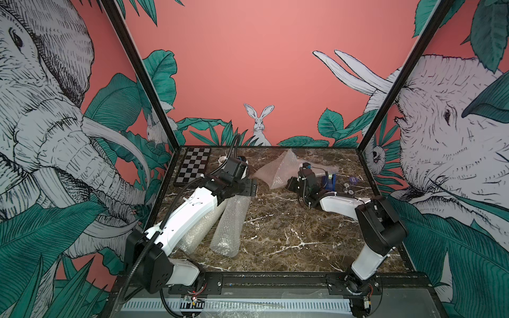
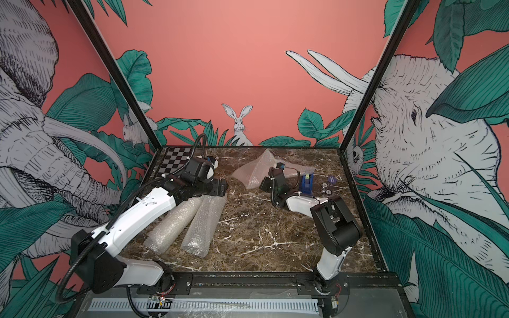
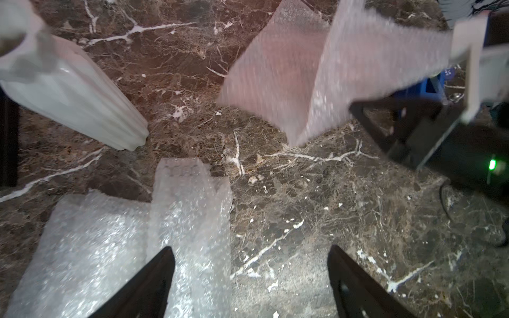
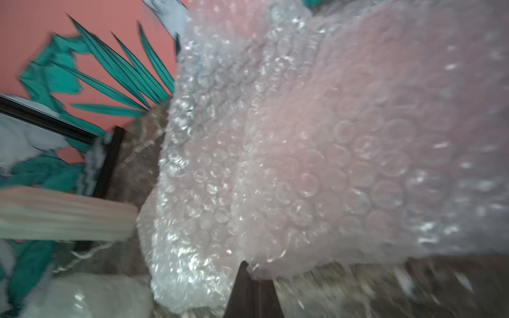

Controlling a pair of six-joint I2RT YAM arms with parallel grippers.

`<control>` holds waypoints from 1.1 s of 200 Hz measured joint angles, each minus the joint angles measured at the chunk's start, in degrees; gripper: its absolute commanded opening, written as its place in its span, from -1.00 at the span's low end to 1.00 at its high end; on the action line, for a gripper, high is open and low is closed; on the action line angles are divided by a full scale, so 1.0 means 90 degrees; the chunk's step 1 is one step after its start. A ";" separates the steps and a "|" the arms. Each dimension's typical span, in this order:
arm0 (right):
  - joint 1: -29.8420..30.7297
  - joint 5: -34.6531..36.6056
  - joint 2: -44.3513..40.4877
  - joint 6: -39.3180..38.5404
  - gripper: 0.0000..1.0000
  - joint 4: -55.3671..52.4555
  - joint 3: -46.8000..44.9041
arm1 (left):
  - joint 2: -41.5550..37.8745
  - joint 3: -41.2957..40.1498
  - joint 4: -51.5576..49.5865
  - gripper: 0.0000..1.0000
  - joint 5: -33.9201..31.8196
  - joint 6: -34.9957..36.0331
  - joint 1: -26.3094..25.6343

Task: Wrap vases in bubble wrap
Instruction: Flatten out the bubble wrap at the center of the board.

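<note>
Right gripper point(image 4: 243, 265): jaws together, pinching the edge of a loose bubble wrap sheet point(image 4: 303, 137). In both top views the sheet point(image 1: 278, 170) stood tented, one part raised and the rest resting on the table point(image 1: 289, 234) near the middle of its far edge.

Left gripper point(image 3: 250, 256): jaws apart, holding nothing. It hung over the left half of the table, one finger above the end of a wrapped roll.

Task items: a bare white vase point(image 3: 74, 93), fluted, stood upright near the far edge, between the chequered board point(image 1: 192, 168) in the far left corner and the raised sheet, clear of both. Two wrapped rolls point(image 1: 231, 225) lay side by side, touching, running toward the near left corner.

Step in hand, as judged: two vases done; the sheet for the third was being drawn out. The next move calls for the sheet to be spread flat beside the bare vase, the free gripper then taking the vase and laying it on the sheet's edge for rolling. The blue tape dispenser point(image 1: 330, 181) stood near the right edge, ready for sealing.

Containers: none proper in view. The rolls were the only enclosures; their contents could not be made out through the wrap. Presumably one vase each.
</note>
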 measured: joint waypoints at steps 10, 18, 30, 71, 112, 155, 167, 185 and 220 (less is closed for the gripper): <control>0.0134 0.0119 -0.0262 0.0104 -1.00 0.0012 -0.0593 | 0.0282 0.0146 0.0068 0.67 0.0032 -0.0083 -0.0019; 0.0260 0.0240 -0.0500 0.0199 -1.00 0.0032 -0.1008 | 0.0532 0.0291 0.0083 0.64 0.0080 -0.0172 -0.0034; 0.0491 0.0423 -0.0867 0.0381 -1.00 0.0136 -0.1564 | 0.0896 0.0527 0.0124 0.60 0.0155 -0.0262 -0.0080; 0.1095 0.0619 -0.1411 0.0758 -0.16 0.0466 -0.2385 | 0.2191 0.1297 0.0345 0.41 0.0287 -0.0590 -0.0525; 0.1088 0.0702 -0.2820 0.0294 0.27 -0.1447 -0.1778 | 0.2953 0.1406 0.0333 0.33 0.0095 -0.0821 -0.0811; 0.0731 0.0767 -0.2781 -0.0738 0.40 -0.3002 0.0032 | 0.2970 0.1115 0.0702 0.33 0.0049 -0.1047 -0.0838; 0.0563 0.0648 -0.2327 -0.0896 0.39 -0.3135 0.0459 | 0.2970 0.0959 0.0811 0.33 0.0085 -0.1100 -0.0838; 0.0413 0.0476 -0.1513 -0.1044 0.39 -0.3364 0.1129 | 0.2970 0.0787 0.0877 0.33 0.0141 -0.1190 -0.0835; 0.0389 0.0248 0.0090 -0.1129 0.37 -0.3619 0.2472 | 0.2970 0.0435 0.1168 0.32 0.0279 -0.1338 -0.0835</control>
